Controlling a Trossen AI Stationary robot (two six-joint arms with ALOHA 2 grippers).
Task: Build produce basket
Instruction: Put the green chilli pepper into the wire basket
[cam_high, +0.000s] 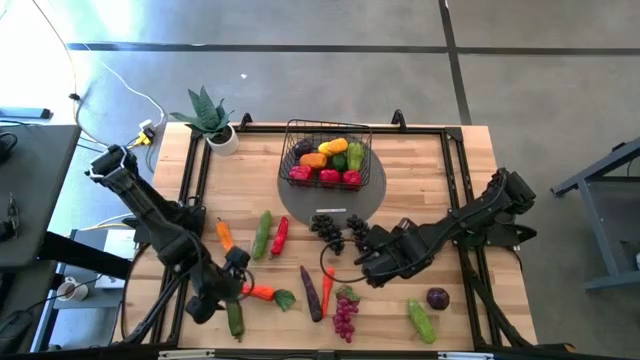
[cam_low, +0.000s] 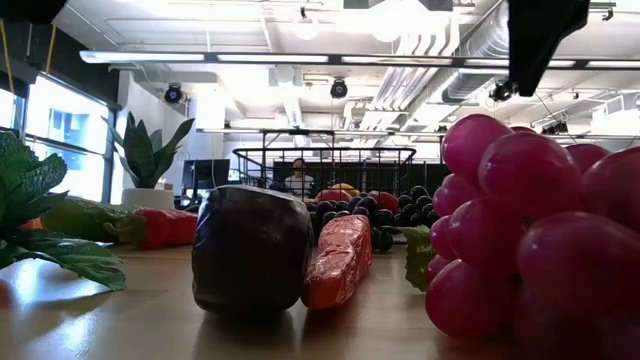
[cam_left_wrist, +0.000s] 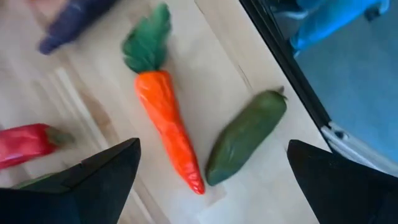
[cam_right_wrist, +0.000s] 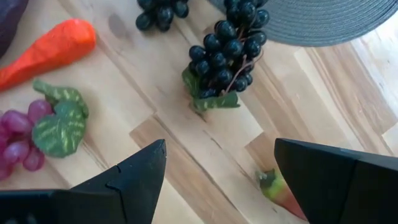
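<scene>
Black wire mesh forms the basket (cam_high: 329, 150), which in the high view stands on a grey round mat (cam_high: 300, 200) at the far middle of the wooden table (cam_high: 460, 180), already holding red, orange, yellow and green produce. A potted plant (cam_high: 210, 120) stands at the far left corner. More produce lies scattered nearer: a carrot (cam_high: 258, 292), a dark green cucumber (cam_high: 234, 318), black grapes (cam_high: 331, 229) and red grapes (cam_high: 345, 315). The left gripper (cam_high: 235, 275) reaches low over the near left, the right gripper (cam_high: 362, 252) stretches toward the centre.

Only the low view shows the room: ceiling ducts, windows, a seated person (cam_low: 297, 178) behind the basket.

From the left wrist, spread, empty fingers (cam_left_wrist: 99, 180) hover over carrot and cucumber.

From the right wrist, released fingers (cam_right_wrist: 130, 180) frame black grapes; nothing is grasped.

No writing is legible anywhere.
</scene>
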